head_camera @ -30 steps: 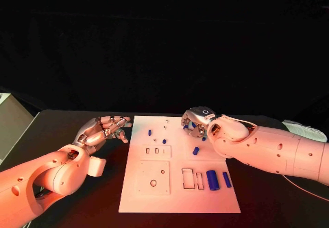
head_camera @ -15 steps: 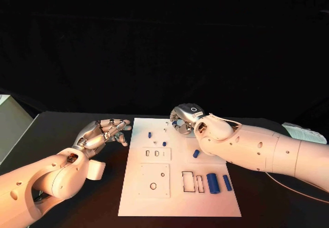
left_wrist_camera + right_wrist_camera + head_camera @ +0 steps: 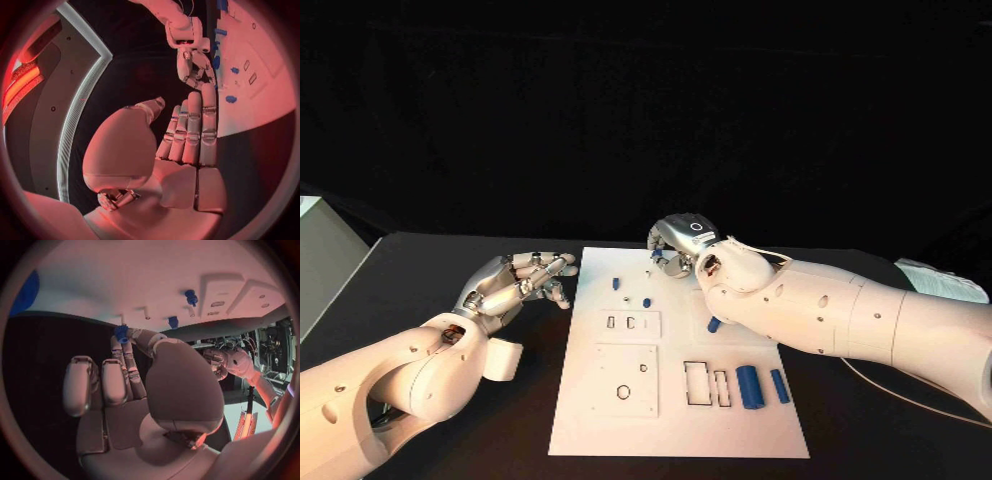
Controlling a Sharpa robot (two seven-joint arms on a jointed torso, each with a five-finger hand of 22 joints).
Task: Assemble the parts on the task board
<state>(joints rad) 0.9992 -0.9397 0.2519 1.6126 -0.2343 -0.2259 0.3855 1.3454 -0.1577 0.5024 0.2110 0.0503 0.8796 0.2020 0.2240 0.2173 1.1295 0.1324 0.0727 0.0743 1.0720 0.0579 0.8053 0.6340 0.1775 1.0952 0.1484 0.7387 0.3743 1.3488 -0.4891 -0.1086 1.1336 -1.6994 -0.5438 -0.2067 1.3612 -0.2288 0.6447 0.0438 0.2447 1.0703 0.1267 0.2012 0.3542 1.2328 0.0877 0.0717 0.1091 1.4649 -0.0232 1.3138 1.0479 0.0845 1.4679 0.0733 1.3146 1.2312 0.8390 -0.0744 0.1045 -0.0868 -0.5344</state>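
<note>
- We see the white task board lying in the middle of the black table.
- Blue parts sit on it: two large cylinders at about four o'clock, and small pegs near eleven o'clock.
- Our right hand hovers at the board's twelve o'clock edge, pinching a small blue part between thumb and fingertip.
- Our left hand hovers just off the board's ten o'clock side, fingers straight and close together, holding nothing.
</note>
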